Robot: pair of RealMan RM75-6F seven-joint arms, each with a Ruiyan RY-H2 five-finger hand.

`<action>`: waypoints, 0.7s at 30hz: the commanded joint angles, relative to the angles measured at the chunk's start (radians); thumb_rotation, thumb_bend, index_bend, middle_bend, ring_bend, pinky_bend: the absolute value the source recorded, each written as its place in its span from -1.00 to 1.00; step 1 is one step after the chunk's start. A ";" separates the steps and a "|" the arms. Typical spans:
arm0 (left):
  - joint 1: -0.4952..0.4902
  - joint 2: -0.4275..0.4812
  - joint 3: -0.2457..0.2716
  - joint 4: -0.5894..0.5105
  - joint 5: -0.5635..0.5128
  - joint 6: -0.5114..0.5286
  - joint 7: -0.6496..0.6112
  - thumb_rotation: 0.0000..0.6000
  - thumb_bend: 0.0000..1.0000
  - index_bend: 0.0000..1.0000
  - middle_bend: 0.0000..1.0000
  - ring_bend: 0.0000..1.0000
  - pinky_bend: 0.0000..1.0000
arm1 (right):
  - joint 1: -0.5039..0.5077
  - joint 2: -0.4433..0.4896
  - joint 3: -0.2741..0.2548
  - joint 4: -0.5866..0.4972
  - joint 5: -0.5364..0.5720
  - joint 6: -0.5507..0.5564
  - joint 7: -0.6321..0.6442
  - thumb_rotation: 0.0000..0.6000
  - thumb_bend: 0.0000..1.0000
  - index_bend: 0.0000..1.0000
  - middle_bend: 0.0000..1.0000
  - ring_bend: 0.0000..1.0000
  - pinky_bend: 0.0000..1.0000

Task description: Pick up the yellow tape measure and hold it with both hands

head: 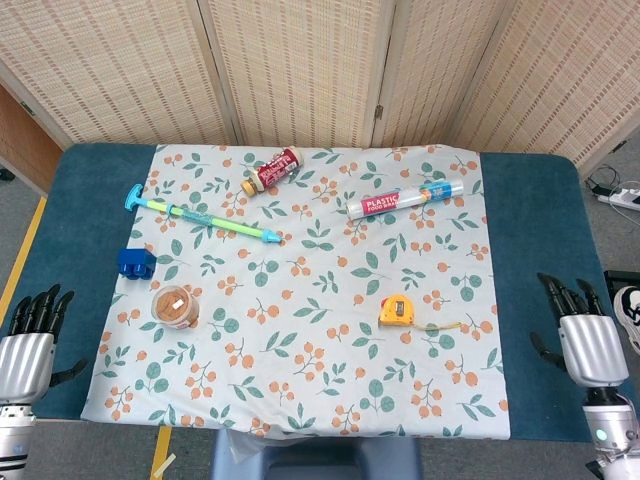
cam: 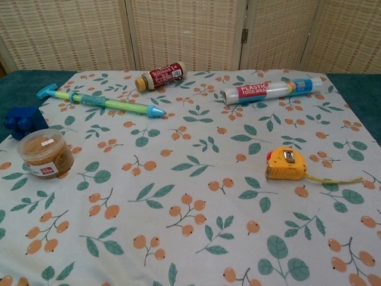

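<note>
Both robot hands, left and right, sit wide and empty; tape with strip trailing toward 3 o'clock could snag the cloth.

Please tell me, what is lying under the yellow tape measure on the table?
The yellow tape measure lies directly on the floral cloth, with a short length of tape pulled out toward the right robot hand. The blue table beneath the cloth is covered there.
</note>
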State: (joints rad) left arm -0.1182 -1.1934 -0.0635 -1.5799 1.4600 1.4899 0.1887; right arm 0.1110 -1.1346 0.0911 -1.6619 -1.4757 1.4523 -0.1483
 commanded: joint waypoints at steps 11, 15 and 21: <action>0.008 0.009 0.004 -0.015 -0.005 0.002 0.007 1.00 -0.69 -0.91 -1.00 -0.97 -1.00 | 0.214 -0.137 0.043 0.035 0.117 -0.321 -0.124 1.00 -0.31 -0.90 -0.63 -0.52 -0.77; 0.010 0.013 0.005 -0.024 -0.013 -0.003 0.013 1.00 -0.69 -0.91 -1.00 -0.98 -1.00 | 0.274 -0.205 0.047 0.078 0.160 -0.404 -0.164 1.00 -0.31 -0.90 -0.64 -0.56 -0.77; 0.011 0.016 0.008 -0.027 -0.018 -0.010 0.015 1.00 -0.69 -0.91 -1.00 -0.98 -1.00 | 0.345 -0.284 0.056 0.126 0.234 -0.482 -0.237 1.00 -0.31 -0.88 -0.63 -0.56 -0.77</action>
State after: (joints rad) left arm -0.1072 -1.1778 -0.0556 -1.6068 1.4425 1.4797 0.2039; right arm 0.4389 -1.3991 0.1430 -1.5479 -1.2606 0.9892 -0.3649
